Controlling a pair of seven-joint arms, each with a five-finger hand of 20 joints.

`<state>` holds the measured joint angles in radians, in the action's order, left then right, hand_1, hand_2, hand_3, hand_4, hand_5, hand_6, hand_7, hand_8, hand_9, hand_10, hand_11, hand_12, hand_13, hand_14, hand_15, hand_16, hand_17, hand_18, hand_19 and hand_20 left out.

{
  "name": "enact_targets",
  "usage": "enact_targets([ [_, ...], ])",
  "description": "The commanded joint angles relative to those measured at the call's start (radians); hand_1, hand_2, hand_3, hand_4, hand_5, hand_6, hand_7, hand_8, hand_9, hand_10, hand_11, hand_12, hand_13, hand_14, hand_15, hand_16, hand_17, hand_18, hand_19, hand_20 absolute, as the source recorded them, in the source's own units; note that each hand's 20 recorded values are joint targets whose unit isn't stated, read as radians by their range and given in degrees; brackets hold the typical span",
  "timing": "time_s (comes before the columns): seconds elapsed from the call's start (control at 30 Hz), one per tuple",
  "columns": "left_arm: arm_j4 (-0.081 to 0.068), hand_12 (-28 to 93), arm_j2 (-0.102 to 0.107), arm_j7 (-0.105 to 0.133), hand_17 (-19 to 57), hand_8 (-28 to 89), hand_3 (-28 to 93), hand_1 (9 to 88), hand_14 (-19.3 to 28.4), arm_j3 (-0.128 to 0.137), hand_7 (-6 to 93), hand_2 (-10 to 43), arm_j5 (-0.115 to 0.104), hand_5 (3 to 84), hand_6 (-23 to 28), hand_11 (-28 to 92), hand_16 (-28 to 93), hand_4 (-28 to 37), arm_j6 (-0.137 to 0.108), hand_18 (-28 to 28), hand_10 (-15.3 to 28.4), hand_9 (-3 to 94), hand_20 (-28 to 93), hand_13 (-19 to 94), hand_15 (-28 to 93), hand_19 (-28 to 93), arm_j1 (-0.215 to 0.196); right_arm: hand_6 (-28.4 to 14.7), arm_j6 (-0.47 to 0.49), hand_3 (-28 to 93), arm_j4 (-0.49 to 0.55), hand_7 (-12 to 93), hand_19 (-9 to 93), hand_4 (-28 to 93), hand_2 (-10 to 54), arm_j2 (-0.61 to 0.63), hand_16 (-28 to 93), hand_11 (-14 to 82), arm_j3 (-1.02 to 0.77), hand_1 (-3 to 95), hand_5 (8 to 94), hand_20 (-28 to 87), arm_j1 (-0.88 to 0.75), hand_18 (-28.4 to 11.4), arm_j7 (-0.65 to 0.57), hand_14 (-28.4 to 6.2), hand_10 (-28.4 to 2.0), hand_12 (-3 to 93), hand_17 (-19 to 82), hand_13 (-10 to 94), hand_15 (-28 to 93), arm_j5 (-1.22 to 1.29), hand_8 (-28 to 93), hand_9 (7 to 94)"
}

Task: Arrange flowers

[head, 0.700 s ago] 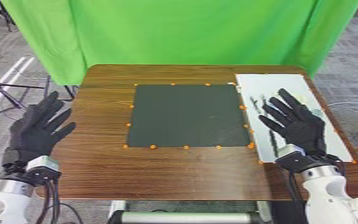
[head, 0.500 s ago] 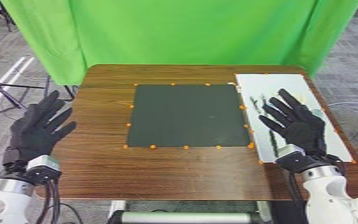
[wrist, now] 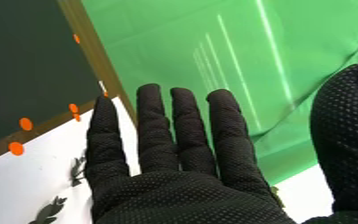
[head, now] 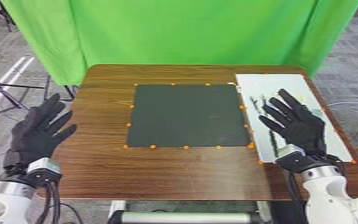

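Left hand (head: pixel 35 136) shifted slightly, open like the right hand (head: pixel 302 131); right wrist view shows leaves (wrist: pixel 48 211), probably, on white sheet (wrist: pixel 20 182).

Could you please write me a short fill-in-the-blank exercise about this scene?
1. The robot's ____ hand is above the sheet that holds leafy stems.
2. That sheet is ____ in colour.
3. Small dots along the edges of the dark mat are ____.
4. The cloth hanging beyond the table is ____.

Missing words: right; white; orange; green.
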<state>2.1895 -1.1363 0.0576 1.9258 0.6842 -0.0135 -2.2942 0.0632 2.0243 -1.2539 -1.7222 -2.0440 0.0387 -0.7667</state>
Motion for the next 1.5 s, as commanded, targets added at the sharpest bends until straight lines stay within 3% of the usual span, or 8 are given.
enact_targets([
  [0.03, -0.002, 20, 0.004, -0.001, -12.9, -9, 68, 23.1, 11.7, -0.003, 18.1, -3.2, 0.002, 20.7, 1.4, 11, 8, -28.3, 0.009, 19.3, 9.2, 16.5, 9, 12, 14, 37, 0.018, -3.3, -0.004, 85, 0.004, 14, 37, -24, -4.2, -0.003, 37, 5.6, 0.002, 17.2, 32.1, 24, -0.005, -19.3, 0.009, -10.7, -12.2, 23.0, 2, 29, 5, -0.001, -9, 34.5],
  [0.2, 0.007, 20, -0.004, -0.002, -13.0, -9, 68, 23.1, 11.7, 0.010, 18.0, -3.2, 0.001, 20.7, 1.4, 11, 8, -28.3, 0.001, 19.4, 9.3, 16.5, 9, 12, 14, 37, -0.008, -3.4, -0.015, 85, 0.010, 14, 37, -24, -4.2, 0.017, 37, 5.6, 0.001, 17.3, 32.1, 24, -0.001, -19.3, 0.003, -10.8, -12.2, 23.0, 2, 29, 5, -0.048, -9, 34.4],
  [0.3, 0.004, 20, 0.003, 0.000, -12.9, -9, 68, 23.2, 11.7, 0.008, 18.0, -3.2, 0.003, 20.7, 1.4, 11, 8, -28.3, 0.002, 19.3, 9.3, 16.6, 9, 12, 14, 37, 0.004, -3.5, -0.206, 84, 0.063, 16, 46, -26, -5.5, 0.092, 35, 9.5, 0.028, 18.5, 33.1, 29, 0.000, -19.7, -0.021, -10.4, -12.5, 22.7, 3, 31, 11, -0.346, -10, 36.4],
  [0.47, 0.008, 20, 0.007, -0.001, -12.9, -9, 68, 23.0, 11.7, 0.014, 17.8, -3.3, 0.002, 20.7, 1.4, 11, 8, -28.3, 0.000, 19.3, 9.3, 16.6, 9, 12, 14, 37, 0.000, -1.8, -0.496, 76, 0.091, 36, 72, -28, -9.4, 0.262, 19, 40.1, 0.133, 30.4, 47.5, 45, 0.046, -18.9, -0.242, -9.0, -12.0, 25.7, 16, 48, 59, -1.060, -18, 53.1],
  [0.63, 0.018, 20, 0.003, -0.001, -12.9, -9, 68, 23.1, 11.8, 0.030, 17.7, -3.3, 0.002, 20.7, 1.4, 11, 8, -28.3, -0.007, 19.3, 9.3, 16.6, 9, 12, 14, 37, -0.025, 1.0, -0.490, 43, 0.125, 51, 86, -28, -9.5, 0.385, 30, 57.7, 0.161, 54.4, 59.6, 53, 0.019, -18.7, -0.468, -9.0, -11.1, 35.3, 27, 60, 79, -1.491, 2, 65.8],
  [0.8, 0.017, 20, 0.010, 0.001, -13.0, -9, 68, 23.1, 11.7, 0.033, 17.8, -3.3, 0.004, 20.7, 1.4, 11, 8, -28.3, -0.004, 19.4, 9.2, 16.6, 9, 12, 14, 37, -0.020, 1.2, -0.329, 39, 0.165, 56, 91, -28, -9.5, 0.475, 37, 62.6, 0.202, 51.4, 66.6, 56, 0.040, -20.6, -0.716, -10.9, -11.1, 42.5, 29, 64, 83, -1.615, -17, 69.8],
  [1.17, 0.024, 20, 0.010, 0.001, -13.0, -9, 68, 23.0, 11.8, 0.047, 17.8, -3.3, 0.007, 20.7, 1.4, 11, 8, -28.3, -0.009, 19.4, 9.2, 16.6, 9, 12, 14, 37, -0.037, -1.7, 0.078, 68, 0.216, 52, 89, -28, -9.5, 0.479, 39, 61.7, 0.149, 19.4, 63.4, 58, 0.005, -22.6, -0.826, -14.1, -12.5, 45.5, 26, 59, 83, -1.510, -16, 65.5],
  [1.5, 0.020, 20, 0.019, -0.005, -13.0, -9, 68, 23.1, 11.8, 0.044, 18.0, -3.3, 0.006, 20.7, 1.4, 11, 8, -28.3, -0.003, 19.4, 9.2, 16.5, 9, 12, 14, 37, -0.031, -2.8, 0.233, 71, 0.165, 50, 87, -28, -9.5, 0.455, 38, 60.7, 0.183, 14.4, 58.6, 58, 0.032, -22.9, -0.838, -15.5, -15.1, 45.1, 23, 54, 83, -1.454, -15, 59.9],
])
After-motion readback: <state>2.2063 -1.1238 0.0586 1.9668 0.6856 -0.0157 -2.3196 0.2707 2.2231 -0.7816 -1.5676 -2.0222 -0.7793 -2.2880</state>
